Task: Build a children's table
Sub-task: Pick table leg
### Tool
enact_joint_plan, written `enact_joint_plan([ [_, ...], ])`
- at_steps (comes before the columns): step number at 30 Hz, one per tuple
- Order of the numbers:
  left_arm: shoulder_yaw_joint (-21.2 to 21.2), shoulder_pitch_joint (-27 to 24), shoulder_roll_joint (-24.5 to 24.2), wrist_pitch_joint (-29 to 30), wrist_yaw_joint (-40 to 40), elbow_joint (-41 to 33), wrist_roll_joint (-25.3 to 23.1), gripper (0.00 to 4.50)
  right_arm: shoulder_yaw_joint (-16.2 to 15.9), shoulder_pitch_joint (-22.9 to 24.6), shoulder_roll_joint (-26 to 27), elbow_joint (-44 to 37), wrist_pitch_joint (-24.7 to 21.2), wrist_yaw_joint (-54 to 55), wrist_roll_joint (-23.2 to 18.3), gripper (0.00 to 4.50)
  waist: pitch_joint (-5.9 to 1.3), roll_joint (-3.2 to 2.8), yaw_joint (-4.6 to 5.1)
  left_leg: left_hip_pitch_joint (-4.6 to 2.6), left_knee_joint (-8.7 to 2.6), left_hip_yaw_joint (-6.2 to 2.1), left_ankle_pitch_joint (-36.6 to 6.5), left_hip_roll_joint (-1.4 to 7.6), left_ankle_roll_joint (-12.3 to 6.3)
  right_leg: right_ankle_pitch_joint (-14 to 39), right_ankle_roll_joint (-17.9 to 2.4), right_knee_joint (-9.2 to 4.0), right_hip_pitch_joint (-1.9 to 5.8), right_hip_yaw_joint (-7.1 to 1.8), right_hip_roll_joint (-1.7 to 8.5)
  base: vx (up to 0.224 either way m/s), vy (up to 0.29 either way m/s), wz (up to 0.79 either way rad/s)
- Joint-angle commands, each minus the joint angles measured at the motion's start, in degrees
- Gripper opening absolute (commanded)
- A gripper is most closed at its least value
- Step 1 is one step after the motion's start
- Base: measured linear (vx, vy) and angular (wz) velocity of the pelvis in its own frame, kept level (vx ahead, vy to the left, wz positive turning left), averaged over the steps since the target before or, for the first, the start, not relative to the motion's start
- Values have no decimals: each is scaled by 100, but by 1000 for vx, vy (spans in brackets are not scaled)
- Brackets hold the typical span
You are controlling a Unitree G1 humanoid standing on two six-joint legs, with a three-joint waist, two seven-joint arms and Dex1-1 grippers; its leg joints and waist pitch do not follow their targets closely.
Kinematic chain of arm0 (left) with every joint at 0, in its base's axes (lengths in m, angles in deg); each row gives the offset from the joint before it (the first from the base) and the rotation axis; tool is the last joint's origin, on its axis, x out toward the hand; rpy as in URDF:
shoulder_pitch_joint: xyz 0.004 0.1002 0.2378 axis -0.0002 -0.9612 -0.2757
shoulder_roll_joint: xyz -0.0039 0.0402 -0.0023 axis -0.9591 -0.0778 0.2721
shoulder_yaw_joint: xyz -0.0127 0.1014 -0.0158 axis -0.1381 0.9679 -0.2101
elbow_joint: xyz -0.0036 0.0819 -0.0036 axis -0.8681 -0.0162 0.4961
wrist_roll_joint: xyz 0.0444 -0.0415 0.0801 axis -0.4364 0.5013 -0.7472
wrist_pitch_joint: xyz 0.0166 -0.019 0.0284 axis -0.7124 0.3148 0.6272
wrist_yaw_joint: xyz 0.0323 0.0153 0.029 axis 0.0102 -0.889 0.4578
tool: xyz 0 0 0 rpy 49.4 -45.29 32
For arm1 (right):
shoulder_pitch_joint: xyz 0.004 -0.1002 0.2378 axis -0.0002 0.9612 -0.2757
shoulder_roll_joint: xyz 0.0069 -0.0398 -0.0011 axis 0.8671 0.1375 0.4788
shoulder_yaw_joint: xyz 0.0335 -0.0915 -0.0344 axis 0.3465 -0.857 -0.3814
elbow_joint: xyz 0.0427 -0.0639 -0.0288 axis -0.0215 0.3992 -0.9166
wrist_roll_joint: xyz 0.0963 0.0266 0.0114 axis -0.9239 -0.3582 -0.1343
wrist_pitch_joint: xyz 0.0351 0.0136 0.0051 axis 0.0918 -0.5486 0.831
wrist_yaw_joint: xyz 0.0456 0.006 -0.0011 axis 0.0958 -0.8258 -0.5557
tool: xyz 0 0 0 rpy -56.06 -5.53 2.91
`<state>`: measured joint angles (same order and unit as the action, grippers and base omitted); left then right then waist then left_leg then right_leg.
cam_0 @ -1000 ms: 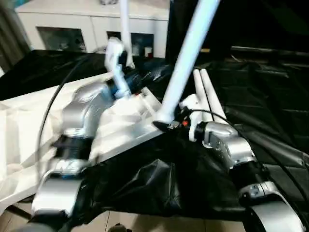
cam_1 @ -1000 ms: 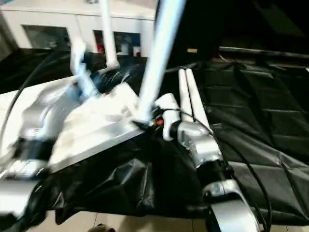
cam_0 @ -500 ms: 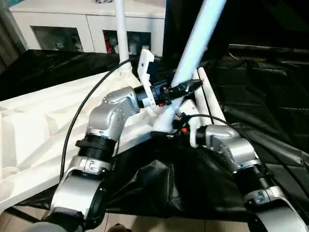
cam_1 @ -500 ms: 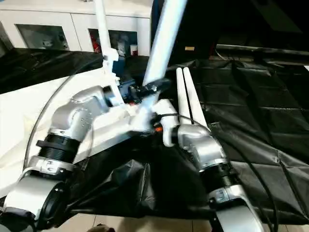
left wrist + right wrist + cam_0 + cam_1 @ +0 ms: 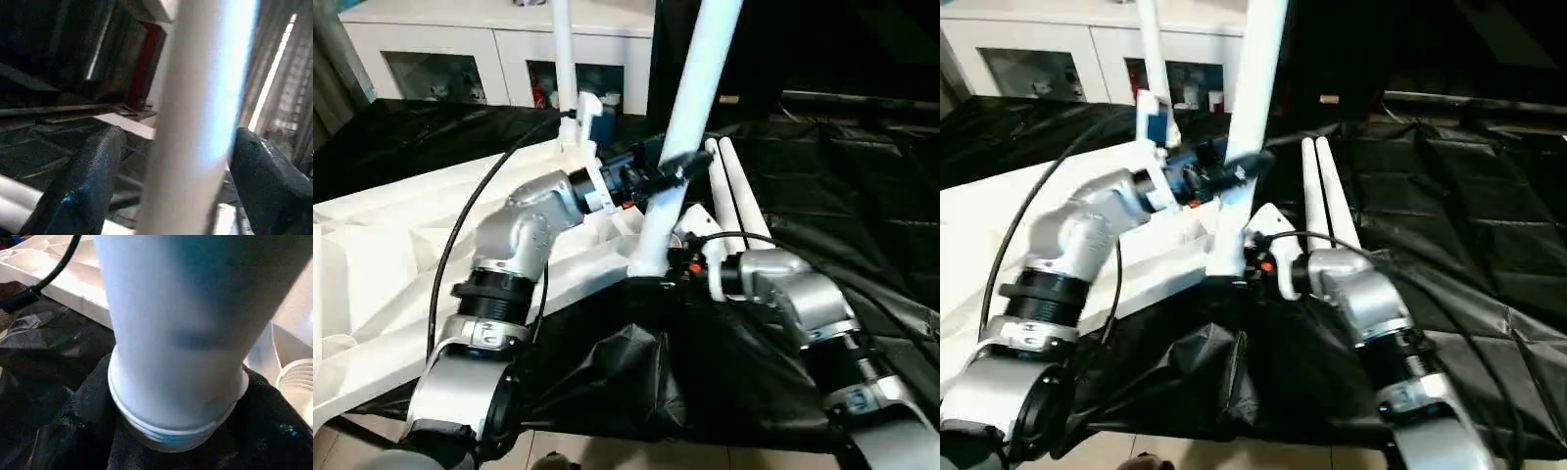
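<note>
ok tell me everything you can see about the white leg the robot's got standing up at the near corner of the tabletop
The leg is a round, smooth white tube, plastic by its look, leaning slightly and running out of the picture's top. Its wide lower end, ringed with screw threads, sits at the near corner of the upside-down tabletop. The right pincer is closed around that base. The left pincer straddles the shaft higher up, its fingers apart on either side.

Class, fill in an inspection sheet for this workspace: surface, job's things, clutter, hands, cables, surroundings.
Surface: black sheet covers the bench.
Job's things: table top lies underside up; one leg stands at its far corner; a second leg leans at the near corner; two spare legs lie side by side.
Clutter: nothing seen.
Hands: left hand straddles the leaning leg, fingers apart; right hand holds its base.
Cables: black cable loops along the left arm.
Surroundings: white cabinet behind.
</note>
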<state>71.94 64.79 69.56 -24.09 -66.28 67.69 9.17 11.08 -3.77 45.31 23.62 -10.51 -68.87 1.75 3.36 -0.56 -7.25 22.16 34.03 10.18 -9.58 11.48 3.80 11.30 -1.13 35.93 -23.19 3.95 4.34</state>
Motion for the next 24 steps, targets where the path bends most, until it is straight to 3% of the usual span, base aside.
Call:
enact_joint_plan([
  [1, -20, 41, -45, 71, -44, -77, 50, 322, -50, -116, -44, -39, 15, -66, -42, 275, -425, 2, -19, -98, -343, -41, -829, 162, -222, 395, -1355, -391, 345, -247, 370, 0, 0, 0],
  [8, -2, 40, -113, 253, 109, -169, 52, 261, -53, -103, -66, -186, -93, -68, -47, 275, -447, -41, -30, -99, -333, -51, -779, 161, -187, 115, -1372, -356, 358, -244, 361, 0, 0, 0],
  [12, -14, 84, -110, 291, 346, -138, -18, 237, -53, -90, -94, -203, -82, -51, -57, 275, -448, -34, -52, -105, -332, -53, -810, 163, -178, 79, -1389, -359, 363, -243, 361, 0, 0, 0],
  [13, -7, 100, -113, 248, 395, -105, -69, 212, -49, -88, -101, -207, -83, -50, -60, 275, -445, -30, -59, -105, -333, -51, -822, 160, -173, 106, -1377, -365, 364, -245, 362, 0, 0, 0],
  [15, -7, 100, -113, 248, 395, -105, -69, 206, -49, -88, -101, -207, -83, -50, -60, 275, -447, -30, -72, -103, -331, -51, -839, 159, -168, 143, -1352, -368, 367, -245, 362, 0, 0, 0],
  [16, -31, 135, -94, 214, 432, -86, -65, 198, -39, -74, -109, -246, -73, -21, -52, 275, -452, -93, -85, -108, -330, -62, -846, 163, -148, 152, -1346, -360, 359, -242, 367, 0, 0, 0],
  [17, -53, 148, -78, 229, 452, -112, -34, 194, -31, -63, -108, -268, -57, 2, -46, 275, -449, -70, -76, -109, -333, -55, -863, 163, -144, 146, -1338, -376, 354, -242, 357, 0, 0, 0],
  [20, -86, 160, -50, 271, 524, -174, -2, 192, 0, -54, -92, -295, -24, 40, -58, 275, -454, -73, -77, -105, -332, -61, -897, 160, -108, 44, -1370, -358, 370, -239, 357, 0, 0, 0],
  [21, -96, 164, -37, 249, 614, -209, -30, 188, 177, -105, -12, -296, -184, 55, -262, 331, -458, -94, -78, -108, -332, -66, -895, 162, -112, 19, -1386, -351, 372, -238, 358, 0, 0, 0],
  [22, -142, 177, -11, 253, 772, -235, -28, 188, 392, -179, 58, -305, -428, 68, -517, 345, -464, -85, -77, -108, -328, -64, -887, 166, -122, -23, -1398, -351, 374, -238, 359, 0, 0, 0],
  [24, -191, 195, -7, 248, 931, -253, -41, 188, 525, -211, 37, -398, -618, -13, -713, 345, -461, -85, -81, -104, -326, -70, -883, 164, -158, -81, -1425, -347, 374, -231, 353, 0, 0, 0],
])
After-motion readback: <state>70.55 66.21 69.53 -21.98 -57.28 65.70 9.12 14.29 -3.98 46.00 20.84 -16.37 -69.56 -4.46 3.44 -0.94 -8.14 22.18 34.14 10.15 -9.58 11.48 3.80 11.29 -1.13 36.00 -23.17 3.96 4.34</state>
